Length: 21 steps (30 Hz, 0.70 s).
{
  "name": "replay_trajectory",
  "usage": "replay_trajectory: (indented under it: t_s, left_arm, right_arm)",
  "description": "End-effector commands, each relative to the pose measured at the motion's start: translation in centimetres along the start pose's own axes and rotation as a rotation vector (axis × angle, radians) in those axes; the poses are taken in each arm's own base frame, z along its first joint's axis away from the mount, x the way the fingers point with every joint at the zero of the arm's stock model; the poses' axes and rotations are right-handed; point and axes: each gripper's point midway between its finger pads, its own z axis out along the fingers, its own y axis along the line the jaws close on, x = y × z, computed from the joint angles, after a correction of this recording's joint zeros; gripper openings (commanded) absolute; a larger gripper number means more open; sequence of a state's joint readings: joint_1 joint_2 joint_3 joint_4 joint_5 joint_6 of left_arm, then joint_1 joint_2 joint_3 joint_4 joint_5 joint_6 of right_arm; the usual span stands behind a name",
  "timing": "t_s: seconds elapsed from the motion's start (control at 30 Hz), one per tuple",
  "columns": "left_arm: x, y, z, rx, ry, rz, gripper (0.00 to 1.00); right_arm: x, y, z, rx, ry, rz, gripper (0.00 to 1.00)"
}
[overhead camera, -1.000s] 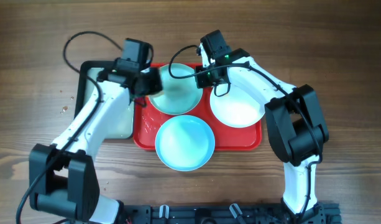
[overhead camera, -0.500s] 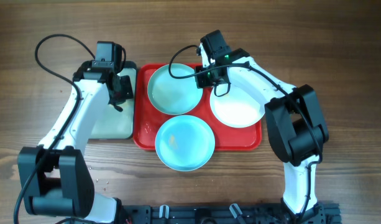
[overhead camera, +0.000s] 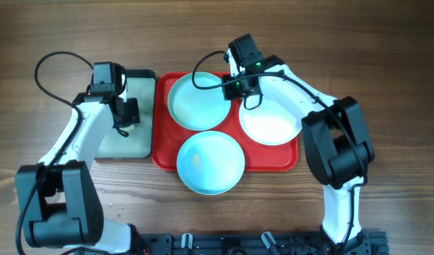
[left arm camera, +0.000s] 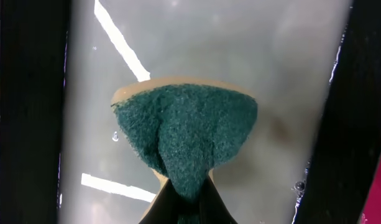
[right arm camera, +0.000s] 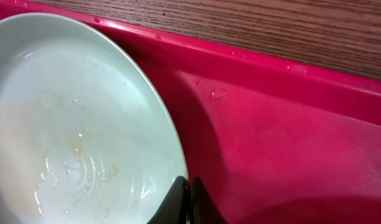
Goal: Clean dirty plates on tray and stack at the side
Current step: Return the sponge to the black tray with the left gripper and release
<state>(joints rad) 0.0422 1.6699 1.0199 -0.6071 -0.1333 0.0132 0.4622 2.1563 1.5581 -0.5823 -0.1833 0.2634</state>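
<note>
Cleaning in progress; no plate stacked yet.
The left fingers (left arm camera: 160, 208) pinch a green sponge (left arm camera: 187, 134) over the wash tray (overhead camera: 132, 145), at 9 o'clock of the red tray (overhead camera: 160, 152). The right fingers (right arm camera: 173, 206) nip the rim of the smeared cyan plate (right arm camera: 66, 112) at the tray's 11 o'clock. The second cyan plate (overhead camera: 210, 161) at 6 and the white plate (overhead camera: 271, 120) at 3 also sit aboard.
</note>
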Motion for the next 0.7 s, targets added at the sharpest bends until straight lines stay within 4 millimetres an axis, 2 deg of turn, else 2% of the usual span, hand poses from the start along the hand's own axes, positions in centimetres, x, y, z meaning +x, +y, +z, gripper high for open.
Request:
replay_trajectory:
  t_s: [0.0,0.33,0.37,0.4,0.43,0.5,0.57,0.67]
  left_arm:
    - [1.3,-0.2,1.4,0.008,0.018,0.036,0.05]
    - [1.4,-0.2,1.7,0.008,0.009,0.031,0.12]
    - [1.4,-0.2,1.7,0.008,0.009,0.031,0.24]
    - [1.4,-0.2,1.7,0.008,0.009,0.031,0.26]
    - [1.4,-0.2,1.7,0.008,0.009,0.031,0.23]
    - [1.4,-0.2,1.7,0.008,0.010,0.031,0.31]
    - [1.4,-0.2,1.7,0.008,0.009,0.031,0.44]
    - [-0.1,-0.2,0.5,0.011,-0.042,0.011,0.49]
  right_arm:
    - [0.8,0.3,0.8,-0.016,0.025,-0.008,0.04]
    - [0.6,0.3,0.8,-0.017,0.018,-0.031,0.04]
    - [0.6,0.4,0.8,-0.018,0.017,-0.031,0.04]
    - [0.6,0.4,0.8,-0.018,0.016,-0.031,0.04]
    - [0.6,0.4,0.8,-0.019,0.015,-0.031,0.04]
    - [0.5,0.4,0.8,-0.018,0.013,-0.032,0.06]
    - [0.5,0.4,0.8,-0.018,0.013,-0.032,0.10]
    - [0.3,0.4,0.8,-0.018,0.003,-0.034,0.10]
